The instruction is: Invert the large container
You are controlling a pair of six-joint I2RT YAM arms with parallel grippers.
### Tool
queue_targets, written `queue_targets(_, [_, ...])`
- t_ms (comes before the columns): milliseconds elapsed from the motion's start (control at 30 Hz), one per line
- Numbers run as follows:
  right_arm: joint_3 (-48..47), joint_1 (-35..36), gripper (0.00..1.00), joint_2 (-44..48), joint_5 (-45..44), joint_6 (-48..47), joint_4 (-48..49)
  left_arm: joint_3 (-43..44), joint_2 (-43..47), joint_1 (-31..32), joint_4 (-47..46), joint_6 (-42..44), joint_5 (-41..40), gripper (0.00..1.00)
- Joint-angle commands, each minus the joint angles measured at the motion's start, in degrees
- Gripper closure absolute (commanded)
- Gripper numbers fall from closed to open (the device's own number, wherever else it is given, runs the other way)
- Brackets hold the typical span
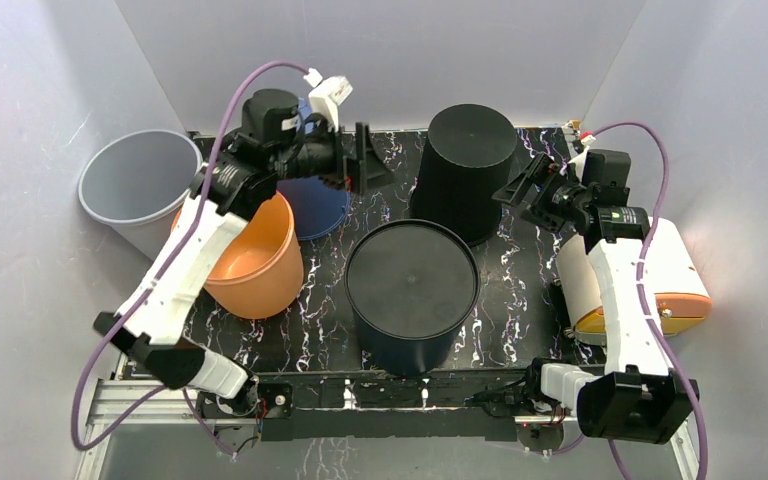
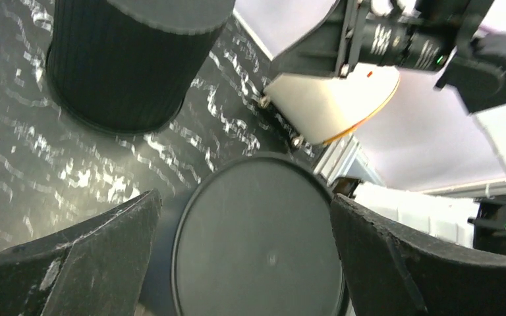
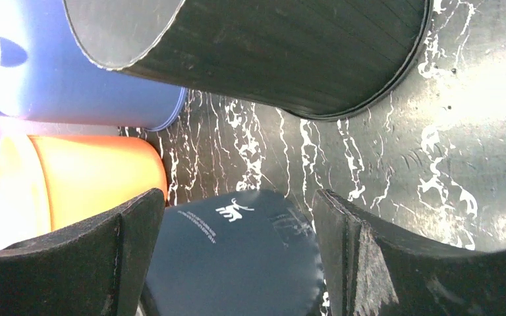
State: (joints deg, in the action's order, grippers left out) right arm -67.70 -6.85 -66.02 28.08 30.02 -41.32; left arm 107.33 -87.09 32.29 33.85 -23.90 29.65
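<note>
A large dark container (image 1: pixel 412 285) stands upright at the table's middle front, flat lid up. It fills the gap between my left fingers in the left wrist view (image 2: pixel 257 250), some way off. In the right wrist view its dark blue side with a white logo (image 3: pixel 237 257) shows. A second black ribbed container (image 1: pixel 465 165) stands upside down behind it. My left gripper (image 1: pixel 365 160) is open and empty, in the air left of the ribbed container. My right gripper (image 1: pixel 518 185) is open and empty just right of it.
An orange bucket (image 1: pixel 260 260) stands upright and a blue bucket (image 1: pixel 315 205) upside down at the left under my left arm. A grey bucket (image 1: pixel 140 185) sits off the table's left edge. A white and orange container (image 1: pixel 650 275) lies at the right edge.
</note>
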Motion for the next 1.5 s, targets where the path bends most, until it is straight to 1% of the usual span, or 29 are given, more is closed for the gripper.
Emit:
queue_targets(0, [-4.99, -0.07, 0.19, 2.38, -1.66, -2.7, -8.11, -6.16, 8.01, 0.41, 9.53, 5.0, -4.96, 0.02])
queue_targets(33, [-5.6, -0.09, 0.18, 2.77, -0.26, -1.96, -7.75, -8.25, 10.41, 0.49, 10.26, 4.97, -5.26, 0.02])
queue_targets(100, [-9.99, 0.53, 0.18, 3.5, 9.02, 0.92, -3.66, -12.42, 14.74, 0.63, 15.22, 4.67, -5.79, 0.02])
queue_targets(133, [-10.36, 1.21, 0.18, 3.66, 11.48, 2.14, -2.06, -13.28, 15.54, 0.58, 15.39, 4.2, -5.75, 0.02])
queue_targets(167, [-8.98, 3.8, 0.14, 4.3, 18.2, 6.28, 5.79, -15.38, 17.26, 0.64, 14.66, 3.12, -5.95, 0.02])
queue_targets(200, [-7.67, 8.87, 0.06, 5.39, 18.57, 11.38, 12.41, -16.2, 18.22, 0.61, 13.85, 2.67, -6.47, 0.02])
queue_targets(233, [-7.41, 18.08, 0.02, 6.01, 13.33, 13.51, 17.39, -15.98, 18.84, 0.59, 13.2, 2.16, -7.78, 0.02])
queue_targets(267, [-8.25, 28.56, 0.02, 4.53, 7.55, 13.82, 18.11, -14.24, 18.82, 0.6, 13.67, 1.26, -10.48, 0.01])
queue_targets(300, [-9.73, 36.02, 0.02, 2.09, 4.95, 13.26, 16.97, -9.79, 17.11, 0.62, 17.26, -0.5, -15.43, 0.02])
queue_targets(333, [-12.31, 44.4, 0.02, -0.83, 0.28, 10.7, 13.59, -3.99, 15.0, 0.64, 20.74, -1.2, -19.14, 0.01])
queue_targets(367, [-14.98, 51.12, 0.02, -4.22, -5.41, 8.06, 8.94, -2.18, 16.18, 0.58, 19.42, -2.57, -21.82, 0.02])
queue_targets(400, [-15.31, 53.89, 0.02, -5.94, -7.68, 7.18, 7.22, -2.32, 17.72, 0.6, 17.89, -3.32, -24.43, 0.02])
queue_targets(467, [-12.25, 55.64, 0.02, -7.01, -8.09, 8.44, 9.36, -2.85, 20.2, 0.59, 17.12, -4.49, -29.48, 0.02])
queue_targets(600, [-8.14, 56.33, 0.02, -7.36, -9.78, 9.39, 13.85, -6.01, 24.24, 0.59, 14.28, -6.41, -33.69, 0.02])
queue_targets(700, [-5.47, 56.33, 0.02, -8.12, -11.64, 9.61, 16.68, -8.02, 26.41, 0.63, 12.35, -7.41, -35.23, 0.02])
queue_targets(800, [-4.32, 56.27, 0.02, -9.08, -15.0, 9.31, 19.7, -8.45, 26.57, 0.58, 12.62, -7.78, -35.06, 0.02])
queue_targets(1133, [-5.05, 55.56, 0.02, -14.31, -27.91, 5.62, 29.17, -10.14, 28.34, 0.63, 11.42, -8.41, -35.39, 0.02])
queue_targets(1333, [-6.84, 53.14, 0.02, -18.47, -28.51, 5.31, 33.36, -10.85, 30.02, 0.58, 11.01, -8.67, -35.7, 0.02])
queue_targets(1467, [-13.12, 51.92, 0.02, -20.18, -25.19, 4.9, 30.9, -11.09, 30.48, 0.63, 10.97, -8.29, -35.66, 0.02])
